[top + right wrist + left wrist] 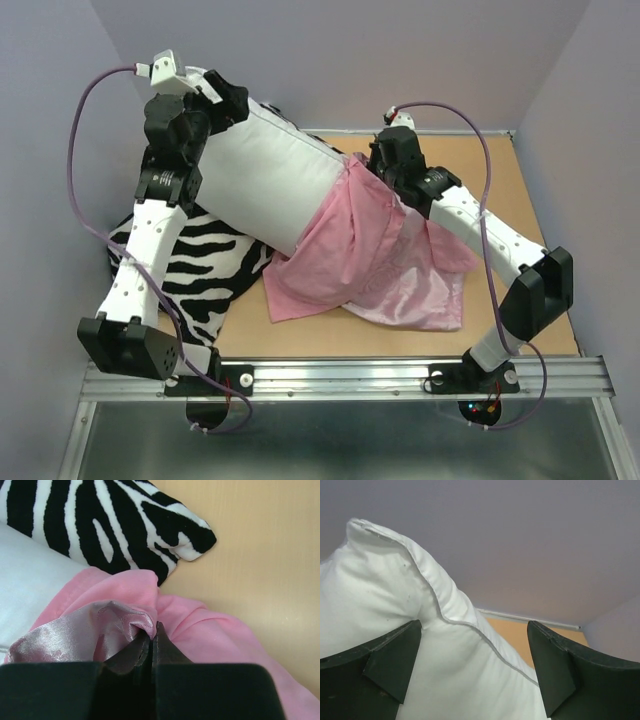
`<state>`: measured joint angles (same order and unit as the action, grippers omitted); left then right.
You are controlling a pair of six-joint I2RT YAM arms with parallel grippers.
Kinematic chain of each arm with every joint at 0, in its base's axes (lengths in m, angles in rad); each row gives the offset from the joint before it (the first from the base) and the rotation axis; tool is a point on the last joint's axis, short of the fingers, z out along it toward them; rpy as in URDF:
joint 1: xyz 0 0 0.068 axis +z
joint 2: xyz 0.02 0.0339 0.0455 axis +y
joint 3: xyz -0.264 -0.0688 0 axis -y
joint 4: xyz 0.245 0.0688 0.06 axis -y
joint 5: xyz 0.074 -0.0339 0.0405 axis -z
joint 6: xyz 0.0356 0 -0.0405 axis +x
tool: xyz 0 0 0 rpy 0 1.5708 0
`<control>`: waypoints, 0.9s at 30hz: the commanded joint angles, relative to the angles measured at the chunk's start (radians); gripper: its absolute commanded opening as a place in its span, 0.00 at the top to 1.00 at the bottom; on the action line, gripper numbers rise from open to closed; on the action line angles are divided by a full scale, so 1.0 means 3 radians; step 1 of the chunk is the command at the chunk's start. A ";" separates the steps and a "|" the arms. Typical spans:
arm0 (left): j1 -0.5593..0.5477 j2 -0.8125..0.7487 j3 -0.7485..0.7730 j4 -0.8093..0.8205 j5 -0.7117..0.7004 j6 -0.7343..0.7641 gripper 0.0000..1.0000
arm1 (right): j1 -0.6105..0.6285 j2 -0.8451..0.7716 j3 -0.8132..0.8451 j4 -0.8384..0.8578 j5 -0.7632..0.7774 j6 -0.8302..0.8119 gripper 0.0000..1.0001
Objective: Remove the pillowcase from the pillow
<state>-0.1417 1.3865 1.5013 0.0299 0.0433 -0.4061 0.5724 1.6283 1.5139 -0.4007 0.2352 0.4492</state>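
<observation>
1. Lavender walls enclose the tan desk (530, 210). At left, the left end effector (473, 626) straddles the pillow's (265, 170) raised end with its fingers wide — whether they press it is unclear.
2. Centre-right, the pillowcase (370, 260) bunches over the pillow's lower end.
3. At right, the right end effector (152, 634) is clamped on a pillowcase fold — best drawn rightward, steadily, away from the pillow.

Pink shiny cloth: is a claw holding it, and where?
The right gripper pinches a bunched fold of the shiny pink satin pillowcase, close to the plump white pillow.
</observation>
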 commanded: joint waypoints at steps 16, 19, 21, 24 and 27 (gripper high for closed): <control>-0.1409 -0.1252 -0.1409 -0.0341 -0.1648 -0.1392 0.01 | 0.0040 -0.0371 -0.0117 0.0211 -0.0313 0.0190 1.00; -0.1430 -0.1104 -0.1343 -0.0259 -0.1556 -0.1387 0.01 | 0.0055 -0.0376 -0.0158 0.0247 -0.0354 0.0205 0.99; -0.1445 -0.0976 -0.1369 -0.0116 -0.1413 -0.1372 0.01 | 0.0081 -0.0381 -0.0183 0.0257 -0.0349 0.0190 1.00; -0.1445 -0.0751 -0.1343 0.0064 -0.1310 -0.1362 0.01 | 0.0107 -0.0386 -0.0189 0.0262 -0.0359 0.0170 0.99; -0.1445 -0.0552 -0.1297 0.0130 -0.1285 -0.1331 0.03 | 0.0142 -0.0406 -0.0184 0.0262 -0.0349 0.0154 0.99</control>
<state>-0.5686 1.1660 1.0889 0.0002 -0.3737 -0.7929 0.5827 1.5440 1.4773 -0.3733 0.1749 0.4942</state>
